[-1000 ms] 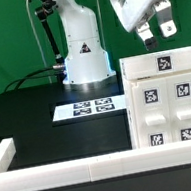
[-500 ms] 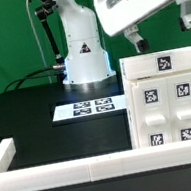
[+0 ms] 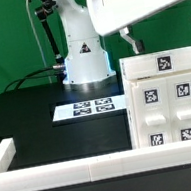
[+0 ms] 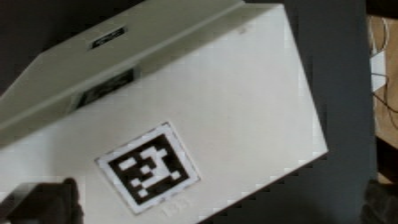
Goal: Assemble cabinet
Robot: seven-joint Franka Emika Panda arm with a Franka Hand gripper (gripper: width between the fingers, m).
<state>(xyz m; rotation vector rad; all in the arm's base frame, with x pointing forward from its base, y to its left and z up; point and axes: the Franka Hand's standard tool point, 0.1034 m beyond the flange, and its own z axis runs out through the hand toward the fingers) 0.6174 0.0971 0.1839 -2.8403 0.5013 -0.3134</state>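
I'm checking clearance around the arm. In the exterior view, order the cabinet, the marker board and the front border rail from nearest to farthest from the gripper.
1. Cabinet: right below the gripper, at the view's right.
2. Marker board: flat on the table, toward the view's left.
3. Front border rail: along the table's near edge, lowest in view.

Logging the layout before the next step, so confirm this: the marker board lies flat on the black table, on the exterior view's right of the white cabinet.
One detail is wrong. The exterior view shows the marker board lying flat on the black table, but on the exterior view's left of the white cabinet, not its right. The rest stands.
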